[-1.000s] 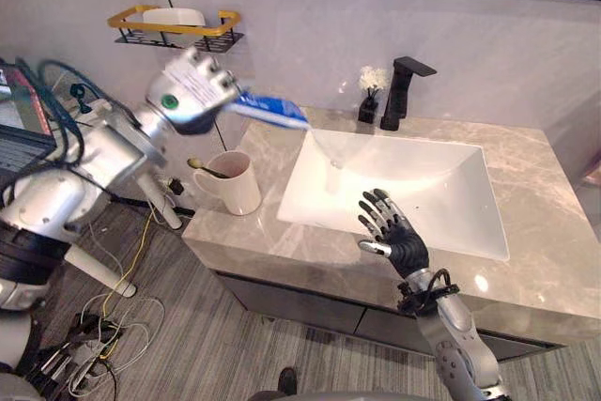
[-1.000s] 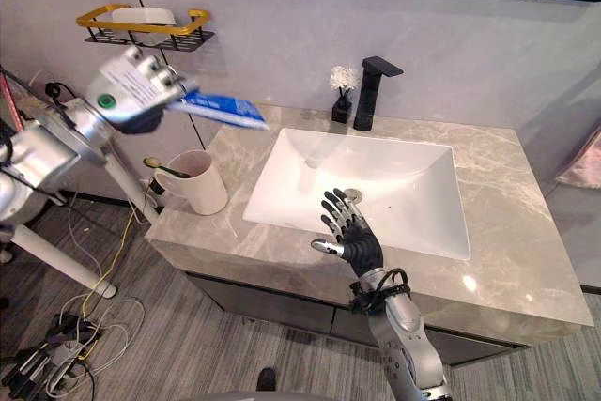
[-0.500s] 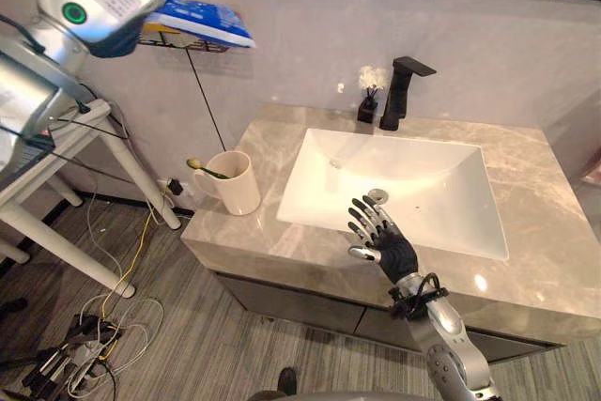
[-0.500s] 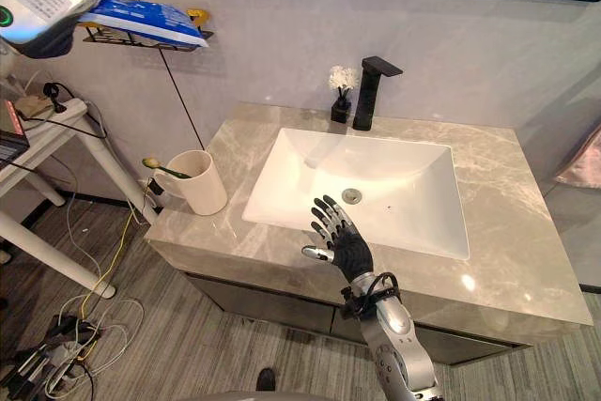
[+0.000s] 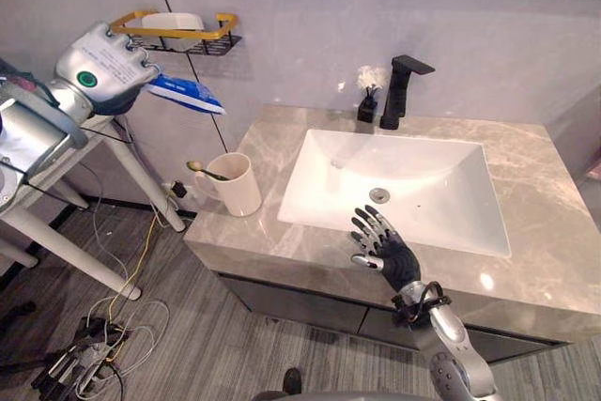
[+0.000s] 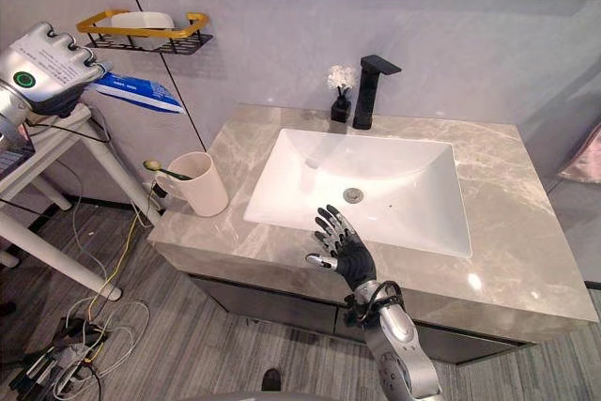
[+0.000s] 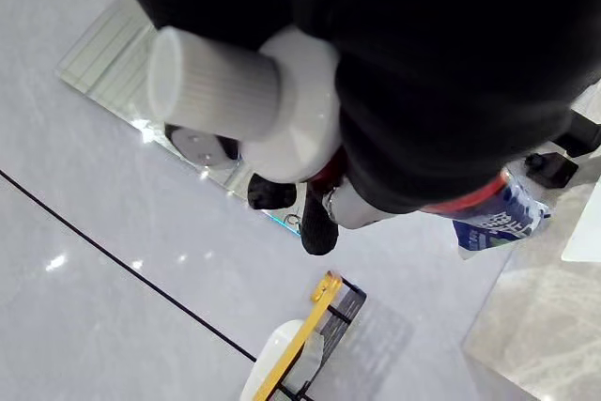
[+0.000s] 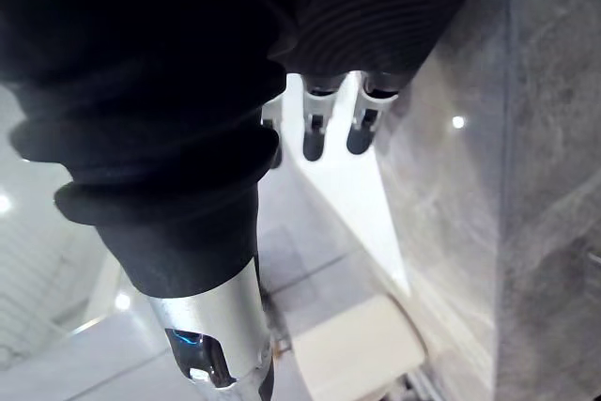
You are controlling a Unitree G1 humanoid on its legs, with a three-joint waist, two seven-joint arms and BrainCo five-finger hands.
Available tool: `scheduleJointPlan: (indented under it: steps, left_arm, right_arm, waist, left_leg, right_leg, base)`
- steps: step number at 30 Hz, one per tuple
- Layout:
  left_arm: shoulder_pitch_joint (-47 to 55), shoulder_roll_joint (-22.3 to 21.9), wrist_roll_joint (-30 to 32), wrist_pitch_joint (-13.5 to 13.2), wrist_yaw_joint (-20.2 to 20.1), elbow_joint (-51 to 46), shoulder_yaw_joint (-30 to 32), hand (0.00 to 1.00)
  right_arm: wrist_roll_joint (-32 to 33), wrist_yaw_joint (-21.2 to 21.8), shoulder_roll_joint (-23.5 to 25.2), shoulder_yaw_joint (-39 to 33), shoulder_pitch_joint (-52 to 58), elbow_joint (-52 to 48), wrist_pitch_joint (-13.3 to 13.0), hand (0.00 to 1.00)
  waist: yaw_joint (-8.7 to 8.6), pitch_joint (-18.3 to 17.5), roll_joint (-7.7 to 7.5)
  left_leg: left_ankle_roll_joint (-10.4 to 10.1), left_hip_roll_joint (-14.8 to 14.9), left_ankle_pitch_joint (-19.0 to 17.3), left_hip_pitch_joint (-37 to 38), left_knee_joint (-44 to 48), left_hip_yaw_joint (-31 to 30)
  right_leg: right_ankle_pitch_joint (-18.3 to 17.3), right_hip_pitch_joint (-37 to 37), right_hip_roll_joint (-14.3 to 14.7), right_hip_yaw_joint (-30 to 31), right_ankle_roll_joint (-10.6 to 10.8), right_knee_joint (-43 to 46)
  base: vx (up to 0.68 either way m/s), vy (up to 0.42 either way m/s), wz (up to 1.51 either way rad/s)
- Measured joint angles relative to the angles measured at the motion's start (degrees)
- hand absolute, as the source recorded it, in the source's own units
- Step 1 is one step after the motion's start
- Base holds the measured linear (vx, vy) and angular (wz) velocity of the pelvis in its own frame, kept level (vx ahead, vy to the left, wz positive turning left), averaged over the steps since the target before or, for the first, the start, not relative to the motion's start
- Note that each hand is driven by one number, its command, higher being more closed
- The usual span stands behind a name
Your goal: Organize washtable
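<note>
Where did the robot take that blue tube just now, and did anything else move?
The left robot hand, still curled round the blue-and-white plastic tube, carried it left from the white rectangular sink, up to the yellow-rimmed wall shelf, then down a little, just below it. The right robot hand stayed open by the sink's front edge. The cream mug and black tap stayed put.

The blue tube (image 5: pixel 185 93) in the left hand (image 5: pixel 103 68) carries white print too small to read.

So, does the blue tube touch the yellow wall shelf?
Apart. The left eye view shows a clear gap between the blue tube and the shelf above it.
</note>
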Motion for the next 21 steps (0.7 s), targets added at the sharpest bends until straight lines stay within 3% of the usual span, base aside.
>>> scheduleJointPlan:
  steps: [8,21]
  left_arm:
    - [7.3,1.1,0.8,-0.7,-0.7,0.4,2.4,1.00]
    - [13.4,1.1,1.9,-2.4,-0.8,0.3,5.0,1.00]
  right_arm:
    - [0.5,0.0,-0.4,-0.1,0.0,0.0,-1.3,0.00]
    - [0.5,0.1,-0.4,0.0,-0.4,0.6,-1.9,0.00]
  waist:
    - [1.12,0.0,0.36]
    - [1.14,0.1,0.48]
  left_leg:
    - [0.1,0.4,-0.3,0.0,0.0,1.1]
    - [0.0,0.4,-0.8,0.0,0.0,1.2]
  right_leg:
    - [0.1,-0.5,0.2,1.1,0.0,-0.1]
    - [0.1,-0.6,0.2,1.2,0.0,-0.1]
  base:
    - [0.00,-0.009,-0.08]
    - [0.00,0.000,0.00]
